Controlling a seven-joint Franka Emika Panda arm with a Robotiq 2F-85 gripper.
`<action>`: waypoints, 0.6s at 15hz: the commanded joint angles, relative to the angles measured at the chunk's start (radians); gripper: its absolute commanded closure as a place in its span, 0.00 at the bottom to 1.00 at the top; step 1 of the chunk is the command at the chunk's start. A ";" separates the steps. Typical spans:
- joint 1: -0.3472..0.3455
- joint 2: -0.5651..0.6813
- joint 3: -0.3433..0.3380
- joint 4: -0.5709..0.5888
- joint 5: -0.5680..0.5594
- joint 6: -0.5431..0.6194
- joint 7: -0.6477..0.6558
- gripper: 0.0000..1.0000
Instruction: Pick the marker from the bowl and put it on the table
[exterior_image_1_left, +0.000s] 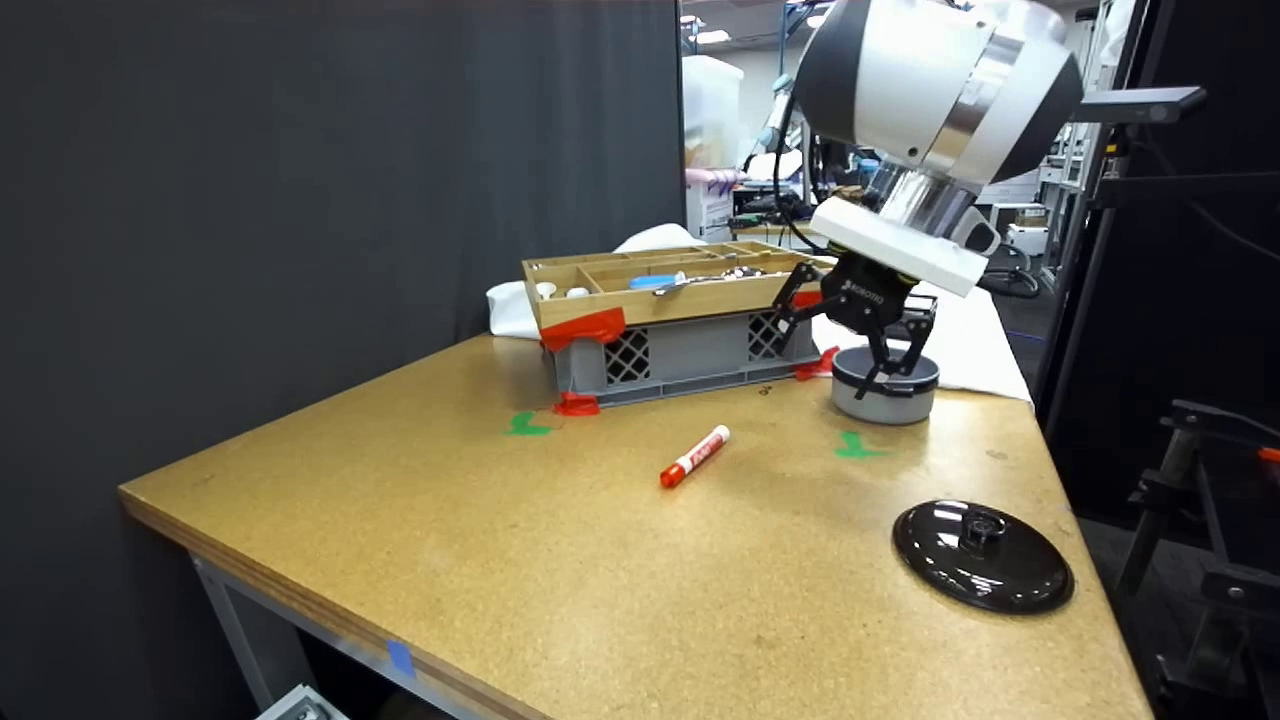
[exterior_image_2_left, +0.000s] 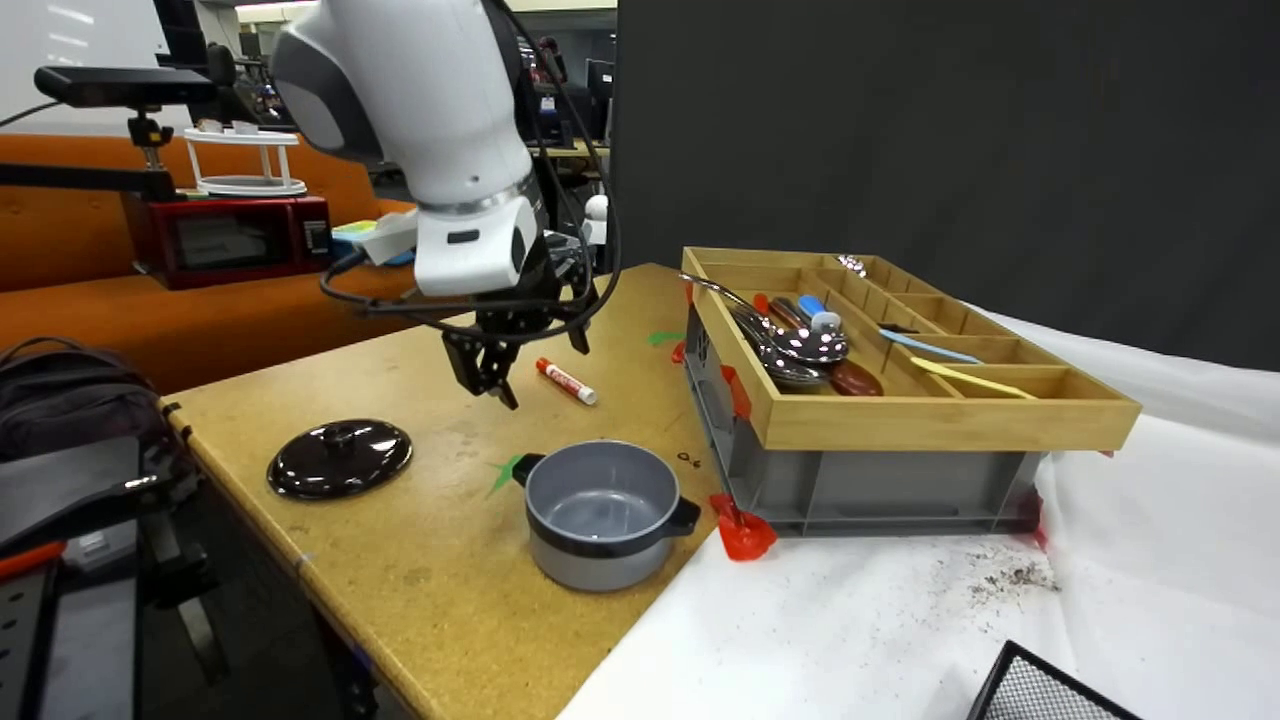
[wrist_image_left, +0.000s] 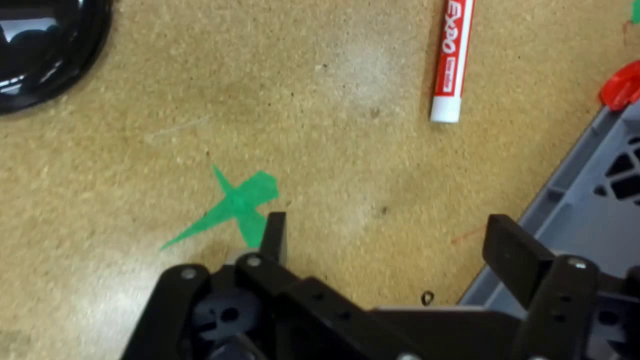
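Observation:
The red marker (exterior_image_1_left: 695, 457) with a white end lies on the tan wooden table (exterior_image_1_left: 450, 540), apart from the bowl. It also shows in an exterior view (exterior_image_2_left: 567, 381) and at the top of the wrist view (wrist_image_left: 452, 60). The small round grey bowl (exterior_image_1_left: 883, 408) has a dark band and black side handles. Its inside looks empty in an exterior view (exterior_image_2_left: 600, 565); it is out of the wrist view. My gripper (exterior_image_1_left: 826, 368) hangs above the table between marker and bowl. Its fingers are wide apart with nothing between them in the wrist view (wrist_image_left: 386, 230).
A grey crate (exterior_image_1_left: 700, 355) carries a wooden tray (exterior_image_2_left: 950, 425) of utensils beside the gripper. A black round lid (exterior_image_1_left: 983, 557) lies near the table's edge. Green tape (wrist_image_left: 237, 202) marks the table. A white cloth (exterior_image_2_left: 900, 600) covers the part behind the bowl.

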 joint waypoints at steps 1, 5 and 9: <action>-0.022 -0.194 -0.046 -0.169 -0.184 -0.064 0.134 0.00; -0.023 -0.286 -0.127 -0.255 -0.430 -0.107 0.312 0.00; -0.028 -0.355 -0.203 -0.292 -0.686 -0.170 0.510 0.00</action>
